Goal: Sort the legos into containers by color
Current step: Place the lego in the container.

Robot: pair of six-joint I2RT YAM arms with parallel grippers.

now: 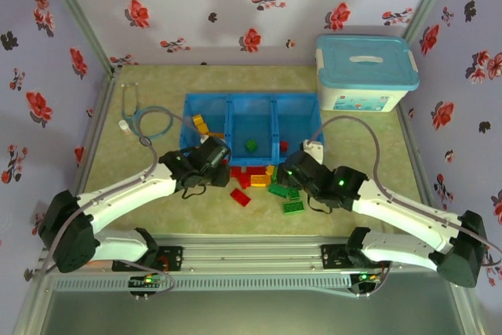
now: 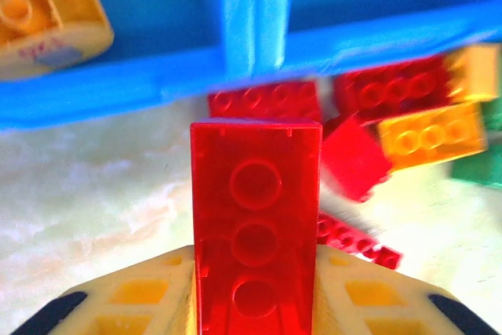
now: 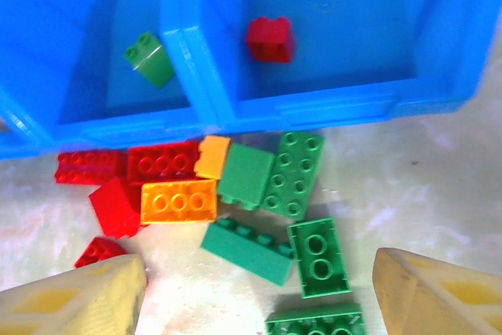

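Setting: a pale table [image 1: 141, 209] ringed by flowered walls, with two white arms reaching in from its near edge.
Tray: a low blue tray [image 1: 251, 97] with three joined square compartments sits mid-table.
Left compartment: holds a few orange-yellow bricks [image 1: 199, 123].
Middle compartment: holds one green brick [image 1: 250, 145].
Right compartment: holds one small red brick [image 1: 284, 147].
Loose bricks: red, orange-yellow and green loose bricks [image 3: 179, 200] lie jumbled on the table. They sit just in front of the tray's near wall, with the green ones mostly toward the right.
Left jaws: clamped on a long red brick [image 2: 255, 225]. One end of it points at the tray, in line with the divider between the left and middle compartments. It is held clear of the table.
Right jaws: apart and holding nothing. The yellow fingertips [image 3: 78, 296] sit on either side of the view, over the green end of the pile.
Box: a white box with a light-blue lid [image 1: 365, 72] stands at the far right, apart from the tray.
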